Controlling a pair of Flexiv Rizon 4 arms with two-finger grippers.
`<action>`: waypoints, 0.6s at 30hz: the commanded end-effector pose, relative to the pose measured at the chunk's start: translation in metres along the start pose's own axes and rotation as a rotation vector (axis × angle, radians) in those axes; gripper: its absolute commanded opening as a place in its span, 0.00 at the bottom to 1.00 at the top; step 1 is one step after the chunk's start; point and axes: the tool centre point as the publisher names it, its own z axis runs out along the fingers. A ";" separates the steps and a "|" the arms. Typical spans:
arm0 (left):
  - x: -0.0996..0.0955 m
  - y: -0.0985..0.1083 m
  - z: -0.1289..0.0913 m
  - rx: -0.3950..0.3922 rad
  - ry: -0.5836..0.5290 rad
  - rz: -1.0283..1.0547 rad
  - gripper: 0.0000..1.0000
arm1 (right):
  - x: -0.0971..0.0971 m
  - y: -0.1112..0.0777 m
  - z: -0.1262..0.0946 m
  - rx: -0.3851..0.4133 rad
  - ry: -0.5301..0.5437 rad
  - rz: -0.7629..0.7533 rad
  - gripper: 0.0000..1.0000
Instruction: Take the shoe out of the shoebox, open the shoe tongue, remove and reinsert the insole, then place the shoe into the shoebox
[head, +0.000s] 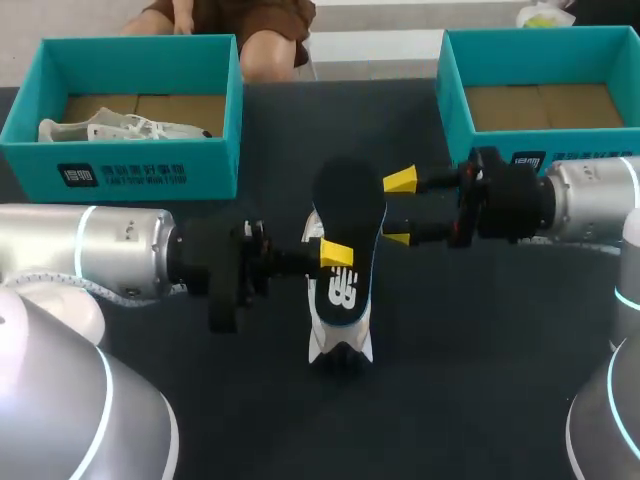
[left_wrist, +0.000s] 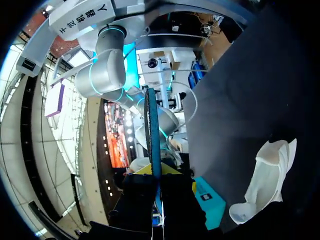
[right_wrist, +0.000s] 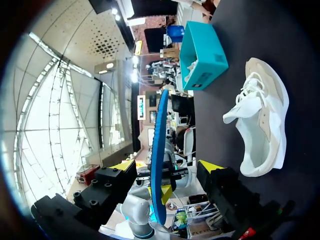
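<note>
Insole (head: 350, 200) is held in the air, flat side up, over the white shoe (head: 340, 345) at the middle of the dark surface (head: 480, 380). It is clamped at one long edge by the left end effector (head: 330, 255). In the left wrist view the insole (left_wrist: 152, 130) is seen edge-on, pinched between the fingers of the left end effector (left_wrist: 157, 175).

The right end effector (head: 399, 209) is placed at the opposite edge with its fingers apart. In the right wrist view the insole (right_wrist: 159, 150) is seen between the fingers of the right end effector (right_wrist: 165, 167), with a gap on each side.

The shoe (right_wrist: 262, 125) is lying on the surface under the insole, outside both boxes, its opening seen in the left wrist view (left_wrist: 265, 180).

A second white shoe (head: 120, 128) is seen inside the left teal box (head: 140, 165). Only a cardboard bottom is seen in the right teal box (head: 540, 60).
</note>
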 end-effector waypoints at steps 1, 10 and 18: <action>0.008 0.005 0.017 -0.001 -0.003 0.022 0.00 | -0.002 0.001 0.006 -0.001 0.003 0.002 0.69; 0.014 0.014 0.027 -0.019 0.008 0.043 0.00 | -0.002 0.000 0.008 -0.004 0.004 0.004 0.41; 0.023 0.013 0.034 -0.004 0.027 0.050 0.00 | -0.003 0.001 0.010 -0.001 0.008 0.003 0.33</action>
